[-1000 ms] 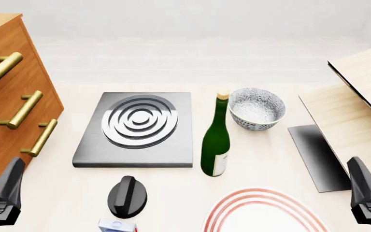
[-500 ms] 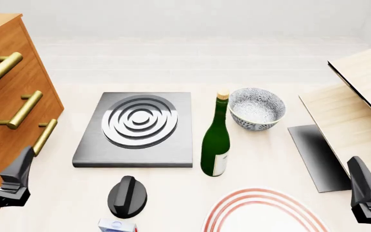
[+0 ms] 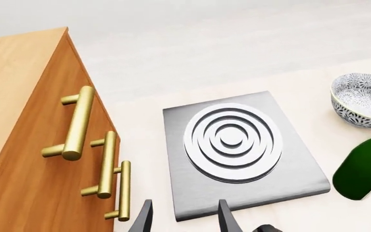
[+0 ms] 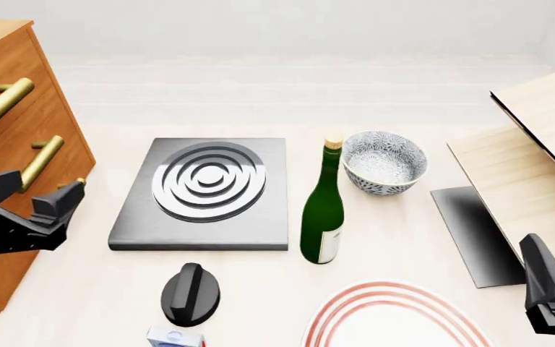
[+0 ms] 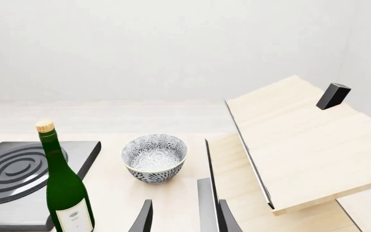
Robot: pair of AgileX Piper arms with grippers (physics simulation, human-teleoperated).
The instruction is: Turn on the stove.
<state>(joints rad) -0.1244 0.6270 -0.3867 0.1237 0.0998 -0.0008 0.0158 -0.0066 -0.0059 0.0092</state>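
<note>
Overhead, pale table (image 4: 258, 275), white wall; stove (image 4: 203, 194) flat; both grippers unclenched, empty.

Table (image 4: 374, 108) w/ stove (image 4: 203, 193), knob (image 4: 191, 293), bottle (image 4: 323, 210), bowl (image 4: 383, 163)

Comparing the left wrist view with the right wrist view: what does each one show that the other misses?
Only the left wrist view shows the wooden drawer unit with brass handles. Only the right wrist view shows the light wooden boards and the bottle's cork. Both show the stove, the patterned bowl, the green bottle and their own end effector's open fingertips.
</note>
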